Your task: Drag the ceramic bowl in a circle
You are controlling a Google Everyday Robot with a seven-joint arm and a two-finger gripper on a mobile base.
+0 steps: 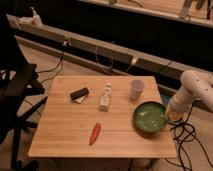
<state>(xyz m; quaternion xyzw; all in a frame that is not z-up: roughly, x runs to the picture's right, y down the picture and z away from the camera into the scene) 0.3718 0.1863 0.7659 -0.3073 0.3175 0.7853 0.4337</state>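
Wooden table (65, 135) fills the middle of the view, with a dark wall and a long rail strung with cables behind it, and a black chair (17, 95) off at the left edge. Over on the right side of the tabletop sits the ceramic bowl (149, 117), green and glossy, close to the right edge and about midway between front and back. The white arm (192, 90) comes in from the right and angles down, and the gripper (169, 116) is right at the bowl's right-hand rim, touching or just over it; which of the two cannot be told. Whether it has the rim pinched cannot be told either.

Behind the bowl, just apart from it, stands a small whitish cup (136, 89). Near the table's centre is a small white bottle (105, 97), upright, and left of that lies a dark flat object (79, 93) on something pale. Toward the front lies a red chili pepper (94, 133), well apart from the bowl.
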